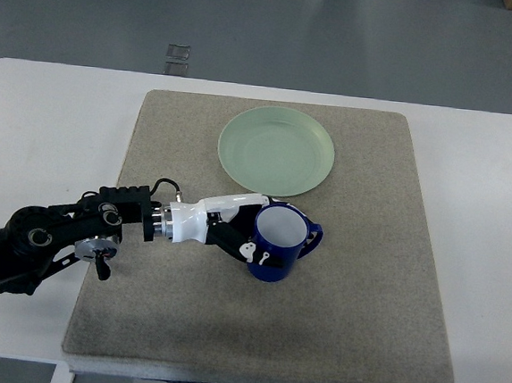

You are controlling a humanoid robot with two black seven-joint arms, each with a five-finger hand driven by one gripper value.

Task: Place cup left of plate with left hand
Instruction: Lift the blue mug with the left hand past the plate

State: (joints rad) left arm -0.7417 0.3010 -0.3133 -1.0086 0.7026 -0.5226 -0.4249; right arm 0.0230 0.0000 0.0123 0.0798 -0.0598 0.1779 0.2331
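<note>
1. Cup (278, 244) sits upright on the mat (355, 290), blue outside, white inside, mouth open to the camera, its handle sticking out to the right.
2. It stands just below the plate (277, 150), near the plate's lower rim and a touch right of its middle, with a thin strip of mat showing between them.
3. Left hand (235, 230) is right on it: black fingers (259, 255) curl around the cup's left side and front wall, thumb side up along the rim, so the grip is closed on the cup.
4. Left arm (64, 237) reaches in from the lower left edge, black joints and a cable loop by the wrist, crossing the mat's left border.
5. Plate is pale green, round, lying flat in the mat's upper middle.
6. Mat is a grey-beige square covering most of the white table (47, 119).
7. Beyond the table's far edge, grey floor, with a small metal bracket (177, 59) on it.
</note>
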